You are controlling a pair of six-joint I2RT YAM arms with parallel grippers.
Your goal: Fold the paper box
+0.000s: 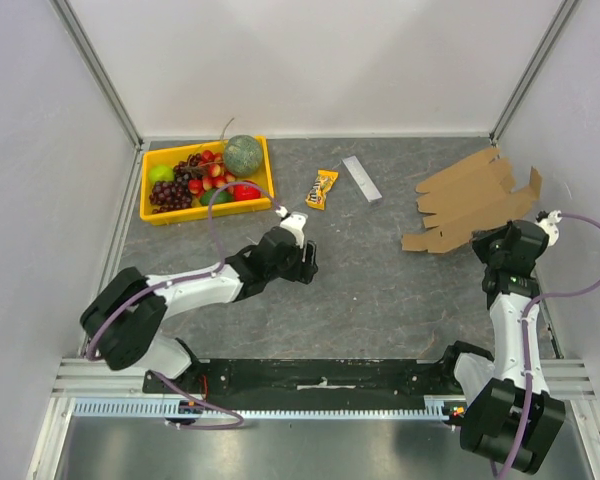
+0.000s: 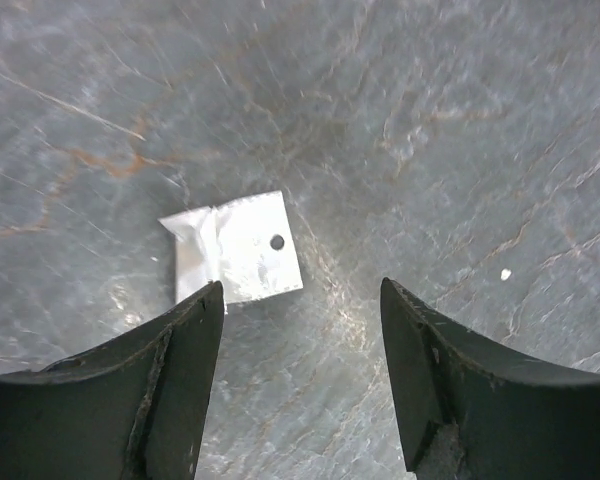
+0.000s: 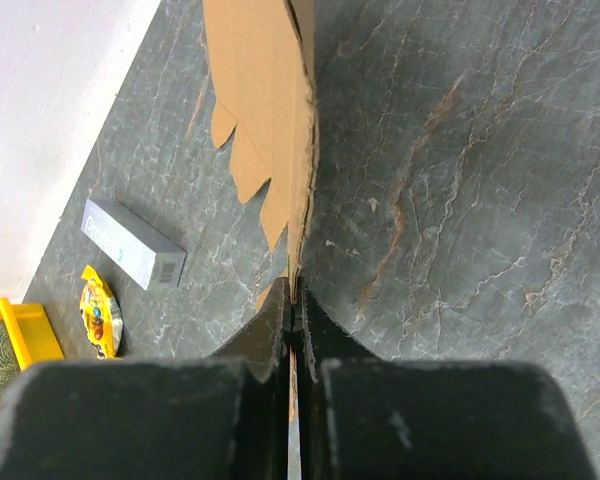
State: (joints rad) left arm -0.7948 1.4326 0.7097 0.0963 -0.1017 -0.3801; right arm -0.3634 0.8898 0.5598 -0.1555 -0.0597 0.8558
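Pinching the paper box [image 1: 470, 200] with our right jaws, sheet running 2-to-8 o'clock; left jaws spread, box at their 2 o'clock.

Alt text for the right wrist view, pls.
The right gripper is shut on the edge of a plain brown corrugated cardboard sheet, seen edge-on above a grey marbled table. At left lie a small grey rectangular bar and a yellow snack packet.

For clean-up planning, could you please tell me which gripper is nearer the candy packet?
Left: the left gripper hangs just near-left of the candy packet; the right gripper is far to its right, pinching the cardboard.
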